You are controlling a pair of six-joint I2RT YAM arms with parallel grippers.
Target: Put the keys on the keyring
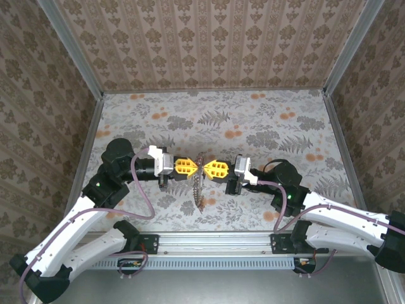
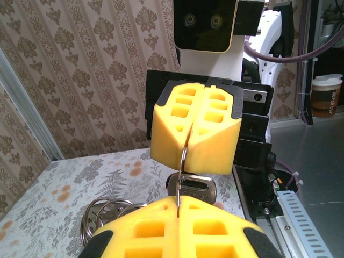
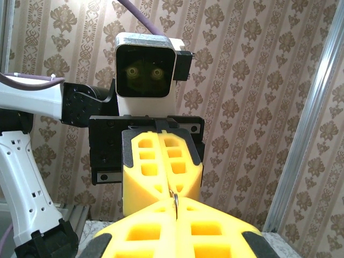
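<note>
Left claw (image 1: 192, 166) and right claw (image 1: 208, 168) both clench the keyring (image 2: 184, 160). Thin, stiff, likely slippery wire; best pinched at its rim, keys (image 2: 193, 188) dangling light.

Nothing written can be read here: no word, brand, number or sign. The only trace of lettering is a pale print running up the brown side of a lidded plastic cup (image 2: 326, 97). In the left wrist view the cup stands far behind the right gripper (image 2: 189, 148), off to the right of its yellow foam fingers. The print is too small and blurred to make out a single letter.
</note>
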